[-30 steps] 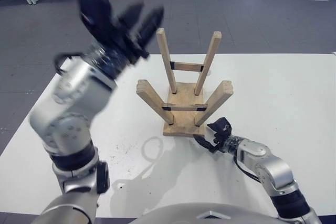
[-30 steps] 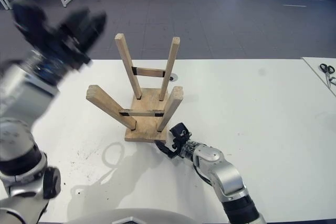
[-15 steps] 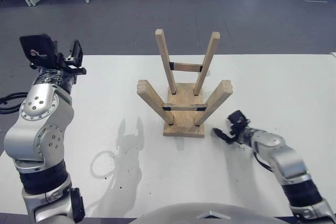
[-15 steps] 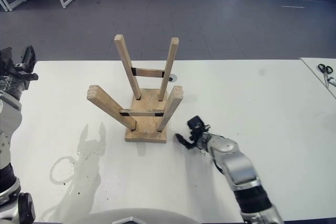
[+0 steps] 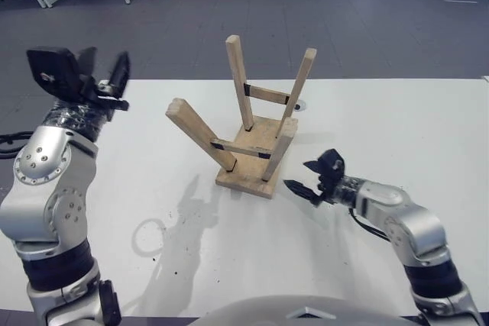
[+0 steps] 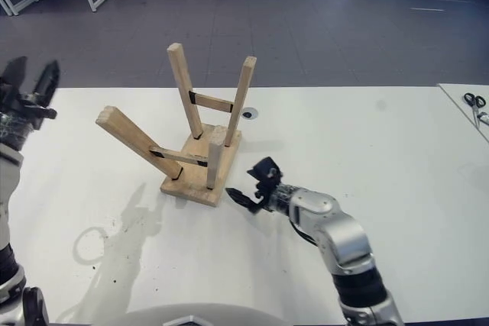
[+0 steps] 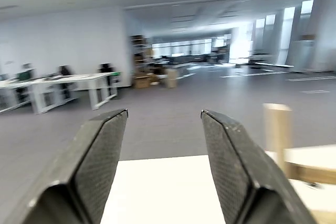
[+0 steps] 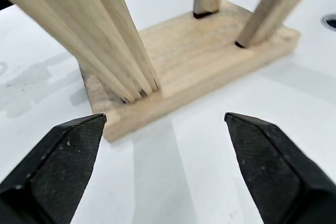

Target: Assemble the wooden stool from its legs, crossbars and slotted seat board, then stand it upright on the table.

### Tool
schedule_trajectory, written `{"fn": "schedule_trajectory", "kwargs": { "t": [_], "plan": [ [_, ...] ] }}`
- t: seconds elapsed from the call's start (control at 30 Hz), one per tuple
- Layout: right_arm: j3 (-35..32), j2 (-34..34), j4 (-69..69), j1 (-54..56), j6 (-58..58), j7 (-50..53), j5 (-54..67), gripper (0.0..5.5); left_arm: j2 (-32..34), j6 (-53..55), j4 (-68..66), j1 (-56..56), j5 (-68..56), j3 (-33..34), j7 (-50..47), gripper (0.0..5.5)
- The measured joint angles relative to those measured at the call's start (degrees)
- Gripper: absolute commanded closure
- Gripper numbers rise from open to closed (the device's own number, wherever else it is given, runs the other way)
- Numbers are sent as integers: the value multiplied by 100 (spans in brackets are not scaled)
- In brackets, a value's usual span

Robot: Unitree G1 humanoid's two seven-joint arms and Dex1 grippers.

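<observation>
Four legs point upward from the wooden stool (image 5: pixel 246 137), which sits upside down near the middle of the white table (image 5: pixel 397 124), its seat board (image 5: pixel 243 181) flat on the surface. One crossbar (image 5: pixel 267 95) joins the far pair of legs and another (image 5: pixel 239 147) joins the near pair. The near left leg (image 5: pixel 200 133) leans well out toward the robot's left.

Compared with half a second ago, the stool has slid toward the robot's left and turned, so the seat board now lies askew to the table's edge and the near right leg (image 5: pixel 279 156) stands almost in line with the far one.

Since that frame the right gripper (image 5: pixel 296 173) has come in low over the table to just beside the board's near right corner. Its fingers (image 8: pixel 63 169) are spread wide and hold nothing, and the right wrist view shows bare table between them and the wood.

Raised over the table's left edge, well apart from the stool, the left gripper (image 5: pixel 103 66) stays about where it was, its fingers (image 7: pixel 100 156) wide apart and empty.

A pair of scissors (image 6: pixel 475 101) lies on a separate white surface at the far right.
</observation>
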State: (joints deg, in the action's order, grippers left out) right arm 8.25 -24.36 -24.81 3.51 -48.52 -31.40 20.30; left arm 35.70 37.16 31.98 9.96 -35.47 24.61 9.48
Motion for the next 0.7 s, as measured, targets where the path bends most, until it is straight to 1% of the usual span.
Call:
{"fn": "schedule_trajectory", "kwargs": {
  "t": [0.03,0.13,0.2,0.27,0.37,0.47,0.53,0.6,0.7],
  "plan": [
    [-121,-154,-12,-161,-14,-67,23,131,130,112,220,-124,-178,14,213,211],
    [-361,-491,14,-431,2,-206,30,131,398,562,915,-221,-971,37,565,171],
    [-388,-521,112,-445,76,-142,-40,131,491,827,1164,72,-1651,29,561,166],
    [-313,-481,285,-189,112,56,-246,131,530,914,1216,492,-2005,25,360,166],
    [30,-16,386,1018,269,279,-444,131,461,843,1145,1024,-2216,52,-167,166],
    [392,524,274,1745,207,431,-428,131,462,755,1073,1065,-2194,69,-324,166],
    [417,920,-77,1955,-94,502,-108,131,536,724,907,1095,-2096,80,-309,166],
    [411,1275,-539,2103,-425,513,342,131,682,601,517,1268,-1873,248,-296,166],
    [263,1292,-602,2124,-609,634,469,131,811,303,80,1622,-1604,445,-296,166]
  ]
}}
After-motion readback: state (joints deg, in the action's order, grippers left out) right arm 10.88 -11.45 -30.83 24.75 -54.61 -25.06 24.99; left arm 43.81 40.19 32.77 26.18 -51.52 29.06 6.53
